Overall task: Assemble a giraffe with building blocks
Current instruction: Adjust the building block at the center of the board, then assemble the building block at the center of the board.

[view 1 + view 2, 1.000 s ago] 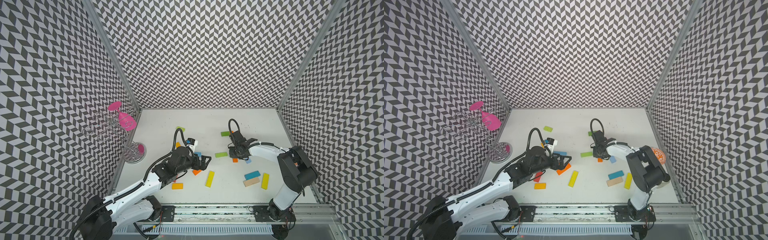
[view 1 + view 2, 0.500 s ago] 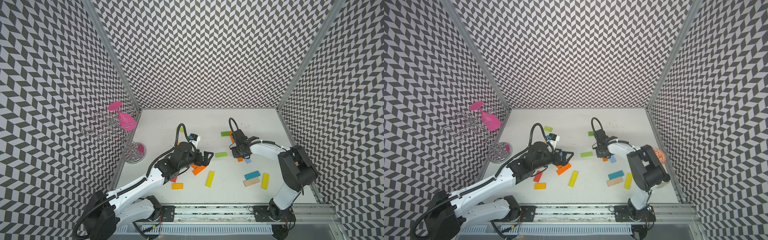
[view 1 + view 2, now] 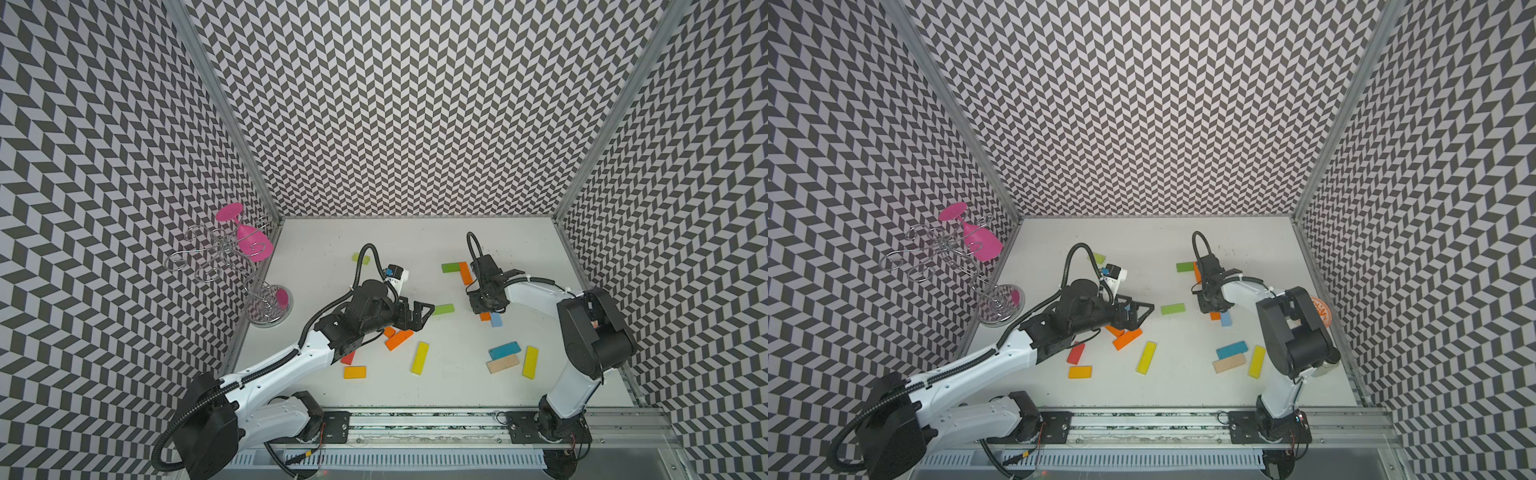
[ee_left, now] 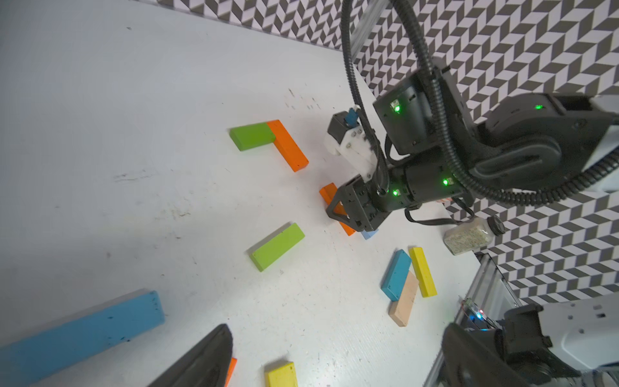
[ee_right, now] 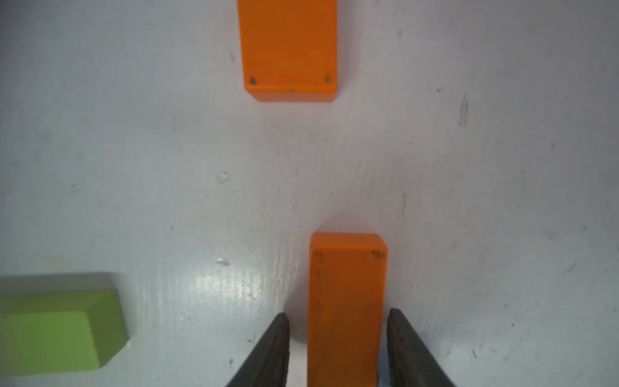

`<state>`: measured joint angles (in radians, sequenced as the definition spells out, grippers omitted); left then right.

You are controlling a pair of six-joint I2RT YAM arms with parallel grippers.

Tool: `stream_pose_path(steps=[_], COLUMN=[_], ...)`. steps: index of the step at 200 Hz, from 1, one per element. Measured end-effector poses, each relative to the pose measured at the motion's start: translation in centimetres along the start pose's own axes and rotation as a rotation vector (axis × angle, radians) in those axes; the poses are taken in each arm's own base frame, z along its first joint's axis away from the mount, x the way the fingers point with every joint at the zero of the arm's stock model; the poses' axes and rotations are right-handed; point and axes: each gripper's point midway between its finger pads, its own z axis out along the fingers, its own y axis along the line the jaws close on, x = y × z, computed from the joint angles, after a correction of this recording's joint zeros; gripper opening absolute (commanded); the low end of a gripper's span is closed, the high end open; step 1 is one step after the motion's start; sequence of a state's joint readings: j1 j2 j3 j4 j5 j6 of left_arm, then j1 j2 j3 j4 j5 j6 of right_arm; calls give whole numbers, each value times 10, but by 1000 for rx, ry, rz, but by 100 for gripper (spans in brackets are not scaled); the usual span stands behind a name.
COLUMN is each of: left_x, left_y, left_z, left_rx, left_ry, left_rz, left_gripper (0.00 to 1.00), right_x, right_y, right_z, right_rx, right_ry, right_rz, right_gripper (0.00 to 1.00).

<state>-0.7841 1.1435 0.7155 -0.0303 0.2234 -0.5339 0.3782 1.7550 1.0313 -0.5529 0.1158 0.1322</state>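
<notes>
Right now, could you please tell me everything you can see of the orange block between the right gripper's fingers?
The orange block is a rectangular bar, seemingly painted wood, scuffed dark at its corners. It rests on the white table between the right gripper's open fingers, a narrow gap on each side.

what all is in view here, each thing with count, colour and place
green blocks: 3, green, back right, mid-table, paler one behind left arm
orange blocks: 4, orange, one touching the back green, one between the right jaws, two by the left gripper
amber block: 1, orange-yellow, front left
red block: 1, red, beside the left arm
yellow blocks: 2, yellow, front middle, front right
blue blocks: 3, teal front right, pale by right gripper, blue by left gripper
wood block: 1, tan, touching the teal one
wire rack: 1, silver, left edge, pink glass hanging
jar: 1, clear, right edge
left gripper: 1, black, jaws open
right gripper: 1, black, jaws open astride orange block
</notes>
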Motion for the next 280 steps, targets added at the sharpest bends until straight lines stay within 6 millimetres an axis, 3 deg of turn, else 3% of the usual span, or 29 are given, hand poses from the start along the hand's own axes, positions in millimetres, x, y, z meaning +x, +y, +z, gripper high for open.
stream_pose_path(steps=[24, 54, 103, 280], left_x=[25, 41, 38, 37], left_y=[-5, -6, -9, -8], left_z=[10, 15, 15, 15], left_rx=[42, 63, 77, 70], left_ry=[72, 119, 109, 105], left_rz=[-7, -14, -13, -15], left_gripper=[96, 96, 96, 97], right_x=[0, 0, -1, -37], right_y=[4, 7, 5, 5], right_z=[0, 0, 0, 10], right_rx=[-26, -40, -42, -81], right_ry=[-3, -4, 0, -18], right_rz=[-9, -11, -5, 51], right_gripper=[30, 26, 26, 29])
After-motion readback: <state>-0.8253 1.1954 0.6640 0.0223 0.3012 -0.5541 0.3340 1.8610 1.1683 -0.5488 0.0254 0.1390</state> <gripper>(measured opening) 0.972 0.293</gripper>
